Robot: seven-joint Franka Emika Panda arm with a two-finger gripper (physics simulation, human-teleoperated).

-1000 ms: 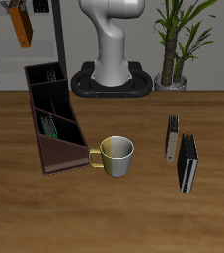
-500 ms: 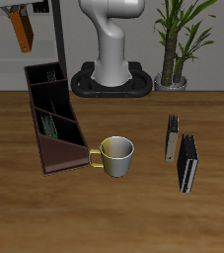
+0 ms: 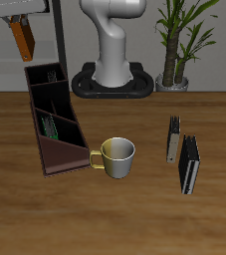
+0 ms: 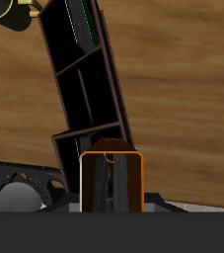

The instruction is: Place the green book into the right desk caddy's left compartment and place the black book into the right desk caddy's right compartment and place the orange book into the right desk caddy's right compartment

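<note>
High above the table's back, my gripper is shut on the orange book, which hangs on edge behind the right desk caddy. The wrist view looks down past the orange book at the caddy's far end section just beyond it. The green book stands inside the caddy's section nearest the table's front; the green book also shows in the wrist view. The black book stands inside the caddy's far end section.
A yellow-and-white mug sits against the caddy's front end. A slim tan-grey book stands just behind another black book on the table. The robot base and a potted plant are at the back.
The gripper has come down a little with the orange book, so more of the hand shows in the exterior view. Everything on the table stays put.
</note>
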